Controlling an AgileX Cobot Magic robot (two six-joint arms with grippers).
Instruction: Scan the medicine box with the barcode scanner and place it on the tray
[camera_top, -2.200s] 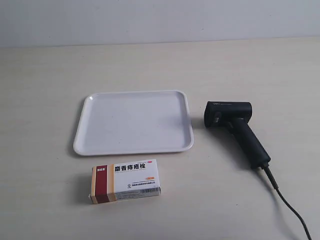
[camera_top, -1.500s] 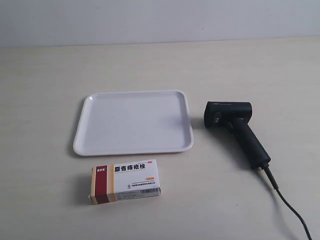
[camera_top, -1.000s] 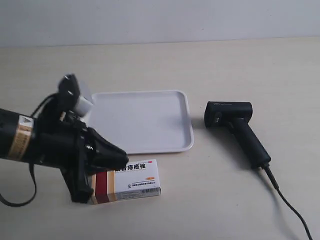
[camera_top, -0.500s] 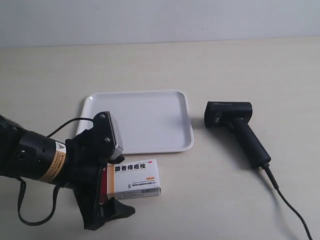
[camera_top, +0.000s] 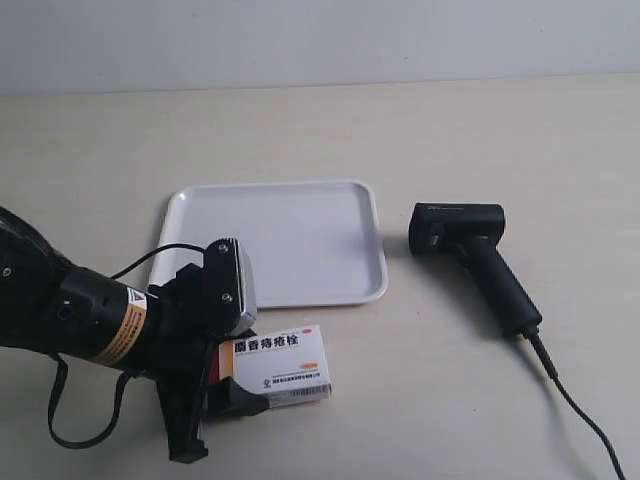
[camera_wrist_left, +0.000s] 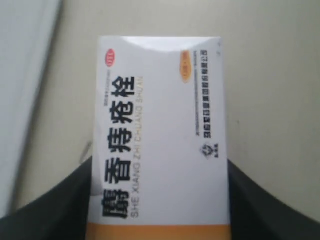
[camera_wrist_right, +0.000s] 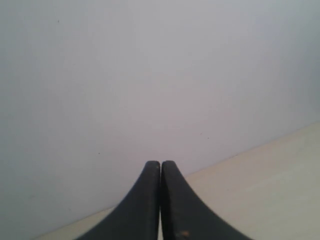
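The medicine box (camera_top: 285, 362) lies on the table just in front of the tray (camera_top: 280, 240), its red end hidden behind the black arm at the exterior view's left. That arm's gripper (camera_top: 225, 375) straddles this end. In the left wrist view my left gripper (camera_wrist_left: 160, 161) has a dark finger pressed against each long side of the medicine box (camera_wrist_left: 160, 115), so it is shut on the box. The black barcode scanner (camera_top: 470, 245) lies on its side beside the tray, with no gripper near it. My right gripper (camera_wrist_right: 160, 165) is shut on nothing, facing a pale wall, and does not show in the exterior view.
The scanner's black cable (camera_top: 580, 420) trails toward the front right corner of the table. A strip of the tray (camera_wrist_left: 20, 75) shows beside the box in the left wrist view. The table ends at a pale wall at the back.
The arm at the exterior view's left came in from the side and dropped over the box's red end. The box has since shifted a little to the right and tilted slightly. The scanner and the tray stayed put.
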